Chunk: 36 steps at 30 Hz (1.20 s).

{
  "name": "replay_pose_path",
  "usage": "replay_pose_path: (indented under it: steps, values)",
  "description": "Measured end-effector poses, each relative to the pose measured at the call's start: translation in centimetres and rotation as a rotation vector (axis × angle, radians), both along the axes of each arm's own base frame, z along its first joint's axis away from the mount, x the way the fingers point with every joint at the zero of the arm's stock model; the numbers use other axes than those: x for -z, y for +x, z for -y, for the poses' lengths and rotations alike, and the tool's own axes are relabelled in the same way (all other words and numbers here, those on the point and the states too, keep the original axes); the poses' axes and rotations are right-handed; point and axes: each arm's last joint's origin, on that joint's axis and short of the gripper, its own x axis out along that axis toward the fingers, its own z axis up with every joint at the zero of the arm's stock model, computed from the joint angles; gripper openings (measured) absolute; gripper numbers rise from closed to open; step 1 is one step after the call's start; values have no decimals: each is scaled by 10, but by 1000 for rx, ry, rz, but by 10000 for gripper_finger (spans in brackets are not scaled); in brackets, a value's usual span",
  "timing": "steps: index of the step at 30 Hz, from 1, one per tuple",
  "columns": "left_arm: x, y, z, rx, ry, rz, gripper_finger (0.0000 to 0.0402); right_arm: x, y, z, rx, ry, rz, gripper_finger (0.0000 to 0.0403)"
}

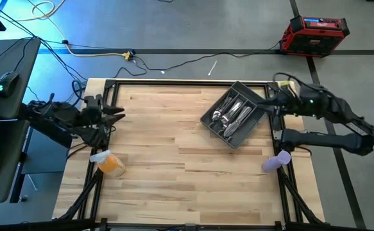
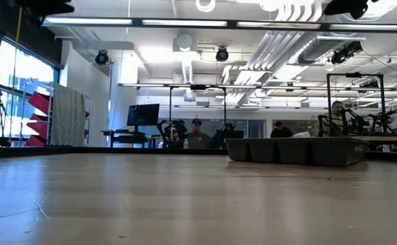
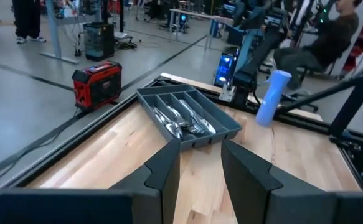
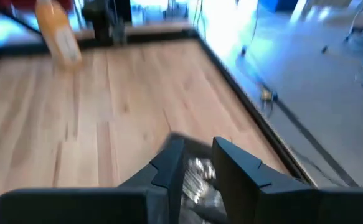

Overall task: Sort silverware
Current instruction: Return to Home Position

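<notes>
Silverware lies grouped in the compartments of the grey tray, which sits angled on the counter toward the right arm's side. Right gripper hovers at the tray's right edge, fingers parted, grasping nothing. Left gripper hangs over the counter's left edge, well apart from the tray, released and empty, pointing toward the tray

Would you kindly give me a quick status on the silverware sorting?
Left pincer open, empty, at table's left edge; right pincer open, empty, by the tray. Silverware lying in tray. Orange bottle, purple bottle near edges, not obstructing.
</notes>
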Motion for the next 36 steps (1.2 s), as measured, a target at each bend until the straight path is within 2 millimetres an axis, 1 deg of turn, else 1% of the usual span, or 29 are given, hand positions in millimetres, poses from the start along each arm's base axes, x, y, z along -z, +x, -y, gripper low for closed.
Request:
replay_pose_path:
  steps: [2,5,8,11,15,17,21,25,29,33,36]
  values:
    - [12,-2,-1,-1,-20,5,97,19,-3,-2,-11,18,57,73]
    - [30,-2,-1,-5,-44,13,97,50,-1,-3,-39,50,169,73]
    - [45,4,1,-5,-53,32,97,77,10,-1,-111,79,383,73]
    - [56,12,5,2,-45,80,97,105,22,0,-218,49,548,73]
    - [67,23,9,16,-51,151,97,142,29,2,-236,-2,610,73]
    - [72,27,11,37,-57,175,97,155,30,2,-256,-5,621,73]
    - [82,31,13,46,-61,187,97,167,29,0,-313,17,647,73]
    - [94,36,15,50,-57,190,97,168,29,-1,-330,20,633,73]
    - [112,40,17,69,-11,172,97,169,29,-1,-330,21,629,73]
    - [126,44,20,137,-20,185,97,171,30,0,-327,32,608,73]
    - [136,46,21,143,-21,184,97,174,30,0,-318,47,577,73]
